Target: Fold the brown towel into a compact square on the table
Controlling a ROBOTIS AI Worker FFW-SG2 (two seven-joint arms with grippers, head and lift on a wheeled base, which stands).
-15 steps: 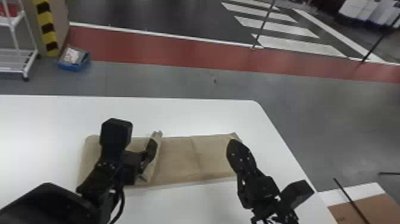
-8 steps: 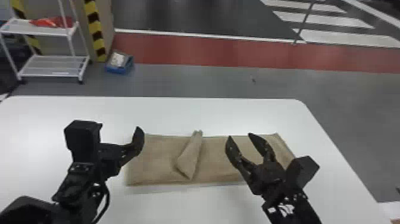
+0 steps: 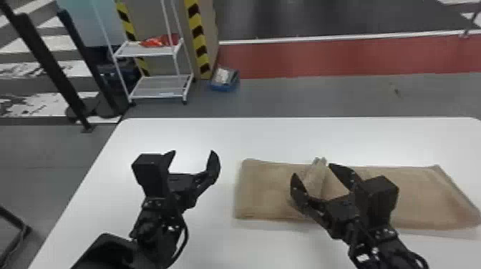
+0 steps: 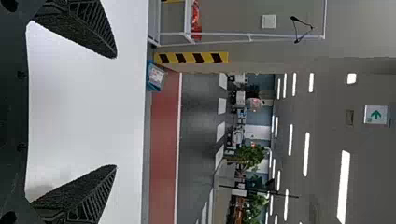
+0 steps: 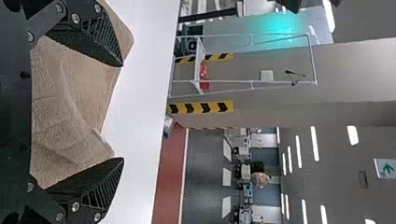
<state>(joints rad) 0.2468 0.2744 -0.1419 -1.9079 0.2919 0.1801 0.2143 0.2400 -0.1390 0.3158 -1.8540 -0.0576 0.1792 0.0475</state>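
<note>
Sign point(image 4: 376, 115): green arrow on a white panel, high up in the room; seen in both wrist views. Warning stripes point(image 3: 198, 34): yellow and black, slanted, running up the wall point(image 3: 209, 27) edge behind the rack point(image 3: 157, 52). White patch point(image 3: 362, 257) on the right arm point(image 3: 384, 240): marks too small to read.

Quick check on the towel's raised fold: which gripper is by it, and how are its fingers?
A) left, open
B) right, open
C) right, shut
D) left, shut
B: the right gripper has its fingers spread, with the brown towel's raised fold showing between them.
</note>
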